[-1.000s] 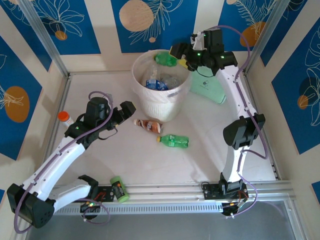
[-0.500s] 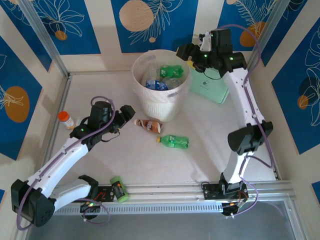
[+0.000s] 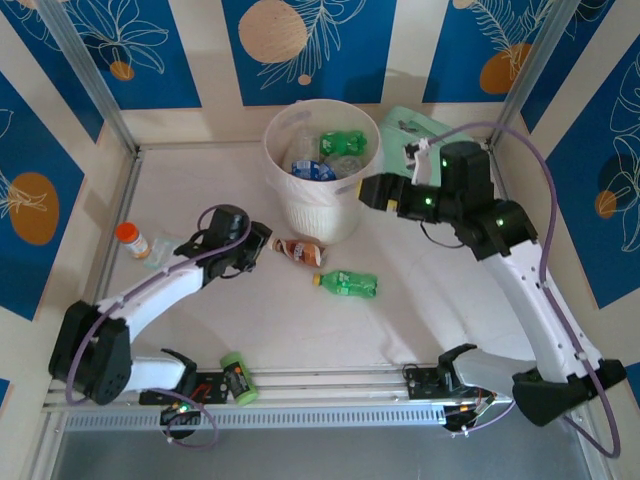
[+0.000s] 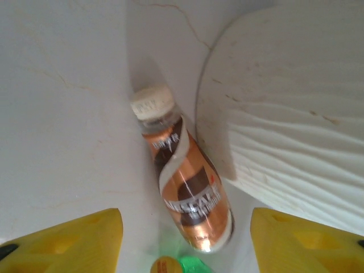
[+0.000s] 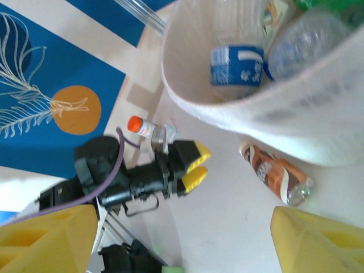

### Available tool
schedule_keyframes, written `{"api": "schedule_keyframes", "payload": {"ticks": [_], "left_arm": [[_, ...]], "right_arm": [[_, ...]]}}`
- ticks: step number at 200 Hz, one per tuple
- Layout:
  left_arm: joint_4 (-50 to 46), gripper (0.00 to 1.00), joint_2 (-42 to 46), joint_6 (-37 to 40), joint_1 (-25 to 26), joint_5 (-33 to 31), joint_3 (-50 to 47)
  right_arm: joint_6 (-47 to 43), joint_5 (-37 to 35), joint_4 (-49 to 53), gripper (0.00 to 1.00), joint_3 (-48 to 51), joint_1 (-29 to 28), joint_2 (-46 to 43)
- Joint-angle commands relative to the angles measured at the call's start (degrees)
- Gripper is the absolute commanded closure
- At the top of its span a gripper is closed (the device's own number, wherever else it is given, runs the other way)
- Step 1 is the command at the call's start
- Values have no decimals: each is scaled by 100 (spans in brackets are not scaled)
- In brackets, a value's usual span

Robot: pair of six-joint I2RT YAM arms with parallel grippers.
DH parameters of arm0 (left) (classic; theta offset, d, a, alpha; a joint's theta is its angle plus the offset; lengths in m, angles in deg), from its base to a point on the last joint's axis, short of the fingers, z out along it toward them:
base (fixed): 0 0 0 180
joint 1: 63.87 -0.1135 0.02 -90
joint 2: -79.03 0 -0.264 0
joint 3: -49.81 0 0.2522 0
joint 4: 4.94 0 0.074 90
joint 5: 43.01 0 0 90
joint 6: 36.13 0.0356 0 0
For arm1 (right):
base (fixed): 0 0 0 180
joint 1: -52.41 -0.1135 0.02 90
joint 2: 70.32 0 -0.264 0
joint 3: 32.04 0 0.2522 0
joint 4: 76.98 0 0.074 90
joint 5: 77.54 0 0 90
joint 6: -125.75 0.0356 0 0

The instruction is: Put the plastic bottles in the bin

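Left tool (image 3: pixel 262 240) is low over the bench (image 3: pixel 420 300) with its jaws parted and its yellow fingers (image 4: pixel 74 242) apart, gripping nothing. The brownish bottle (image 4: pixel 185 187) lies on its side near the front of that tool, untouched, just beside the foot of the bin (image 3: pixel 320 215). A loose green bottle (image 3: pixel 348 283) lies on the bench near the brownish one. Right tool (image 3: pixel 372 190) hangs beside the bin's right wall, jaws wide apart and empty. Inside the bin lie a binned green bottle (image 3: pixel 340 143) and a blue-labelled bottle (image 5: pixel 239 65) among clear ones.
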Motion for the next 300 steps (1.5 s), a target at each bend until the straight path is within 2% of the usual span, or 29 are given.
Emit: {"api": "schedule_keyframes", "payload": {"ticks": [1, 39, 107, 164, 185, 230, 268, 300], "left_arm": [[-272, 39, -511, -343, -42, -269, 484], [-470, 36, -1344, -574, -42, -351, 1036], [-757, 30, -2033, -1192, 15, -426, 1381], [-741, 32, -2610, -1371, 63, -249, 1577], [-848, 37, -2797, -1346, 72, -213, 1718], [-1213, 60, -2821, -1169, 125, -276, 1808], [-1142, 69, -2654, -1035, 125, -174, 1518], [-1088, 76, -2053, -755, 118, -123, 981]], "right_arm": [[130, -205, 100, 20, 466, -50, -291], [214, -319, 170, 20, 869, -74, -631], [177, -359, 246, 21, 901, -103, -628], [230, -452, 324, 21, 993, -103, -767], [220, -490, 372, 21, 980, -103, -803], [185, -577, 473, 21, 921, -95, -883], [193, -601, 473, 21, 893, -94, -907], [194, -609, 474, 21, 844, -94, -953]]}}
